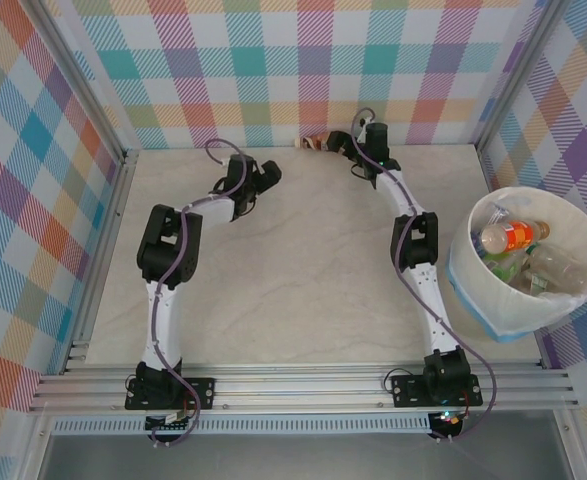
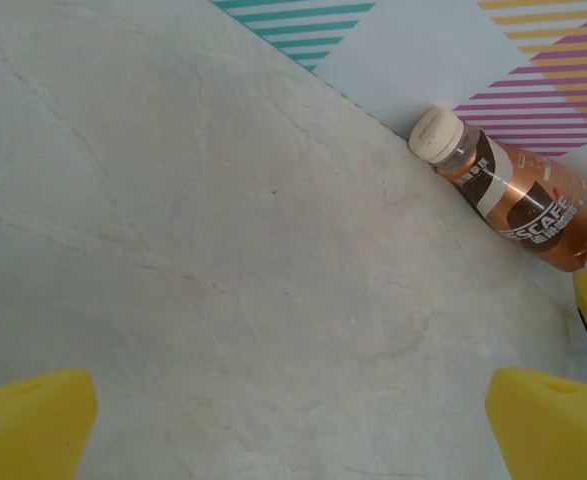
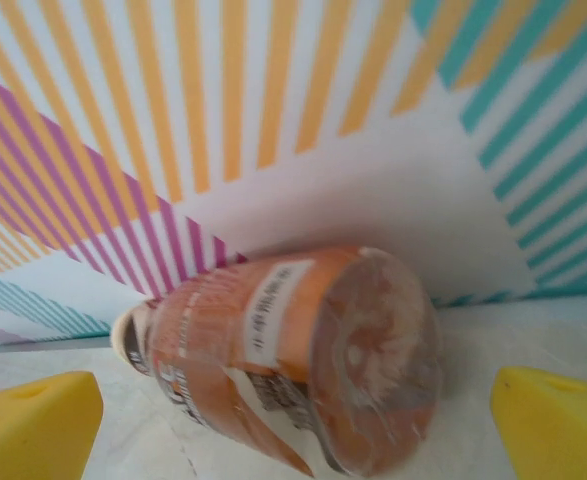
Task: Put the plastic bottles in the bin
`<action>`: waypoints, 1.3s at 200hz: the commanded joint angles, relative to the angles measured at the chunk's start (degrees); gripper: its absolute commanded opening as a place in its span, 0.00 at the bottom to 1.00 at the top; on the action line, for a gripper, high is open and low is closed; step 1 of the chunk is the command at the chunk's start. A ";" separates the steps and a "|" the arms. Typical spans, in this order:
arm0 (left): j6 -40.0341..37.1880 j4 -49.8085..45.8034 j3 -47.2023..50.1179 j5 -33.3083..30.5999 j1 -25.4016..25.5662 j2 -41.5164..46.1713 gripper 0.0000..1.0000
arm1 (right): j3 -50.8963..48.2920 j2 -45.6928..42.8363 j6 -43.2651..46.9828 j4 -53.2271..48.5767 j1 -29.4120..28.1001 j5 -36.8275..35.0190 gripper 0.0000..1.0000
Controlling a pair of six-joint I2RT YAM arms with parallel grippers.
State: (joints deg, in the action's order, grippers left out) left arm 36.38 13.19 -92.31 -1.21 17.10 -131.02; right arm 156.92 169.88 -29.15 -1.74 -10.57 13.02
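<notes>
My right pincer [image 3: 293,420] stands wide and empty, with the brown Nescafé bottle [image 3: 293,360] lying on its side just ahead of it against the foot of the back wall, base end toward the pincer. My left pincer [image 2: 293,420], equally wide and empty, has that bottle ahead and off to its right on the tabletop [image 2: 223,250]. I judge it light and fairly stiff but round and slick-sleeved, liable to roll, so I would close across the labelled mid-body rather than the narrow neck.

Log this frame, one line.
right gripper open, at brown bottle lying by back wall | left gripper open, empty | bin holds several bottles
</notes>
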 commanded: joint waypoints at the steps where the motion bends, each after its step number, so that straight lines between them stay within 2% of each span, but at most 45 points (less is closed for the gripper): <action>1: -1.23 -1.67 -5.80 0.10 -0.31 -3.83 1.00 | 2.56 2.40 1.37 8.05 -0.99 4.87 1.00; 40: -2.56 -6.70 -16.39 -0.80 -0.32 -10.40 1.00 | 4.11 3.20 6.98 10.86 -3.12 9.35 1.00; 69: -3.59 -9.57 -20.31 -1.03 -0.39 -12.32 1.00 | 3.48 -1.22 13.35 5.78 -5.76 18.83 1.00; 95: -4.55 -14.05 -23.09 -1.78 -0.66 -12.46 1.00 | -7.76 -12.19 18.36 6.43 -9.66 29.37 1.00; 118: -2.52 -17.70 -22.95 -3.16 -1.40 -10.96 1.00 | -18.15 -22.01 23.68 4.31 -12.98 33.99 1.00; 129: -1.01 -18.95 -21.41 -3.66 -1.88 -9.44 1.00 | -26.18 -27.62 24.13 7.04 -13.70 32.84 1.00; 154: 1.51 -17.20 -14.28 -4.79 -3.10 -4.21 1.00 | -45.61 -39.10 23.94 17.45 -13.87 24.91 1.00; 171: 0.72 -16.97 -11.97 -5.98 -3.39 -2.14 1.00 | -53.32 -44.44 25.00 18.24 -13.78 20.38 1.00; 193: -0.50 -19.28 -13.88 -3.78 -3.46 -2.31 1.00 | -60.68 -48.32 23.27 19.54 -13.78 11.76 1.00; 202: -0.04 -19.39 -13.66 -2.80 -3.44 -1.94 1.00 | -59.61 -47.36 22.28 16.86 -13.48 10.19 1.00; 218: 2.68 -18.04 -11.09 -2.35 -3.63 -0.10 1.00 | -51.62 -42.04 19.38 8.98 -12.96 8.82 1.00; 238: 6.21 -16.77 -6.66 -4.23 -4.56 3.19 1.00 | -41.87 -34.37 15.43 6.14 -12.51 3.90 1.00; 260: 7.73 -15.61 -2.95 -5.15 -6.25 5.97 1.00 | -26.03 -23.78 12.12 -0.81 -12.11 -1.65 1.00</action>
State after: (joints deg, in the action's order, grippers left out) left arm 40.64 -4.27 -98.41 -4.80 13.69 -130.65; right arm 117.91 136.84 -12.03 6.42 -22.81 19.07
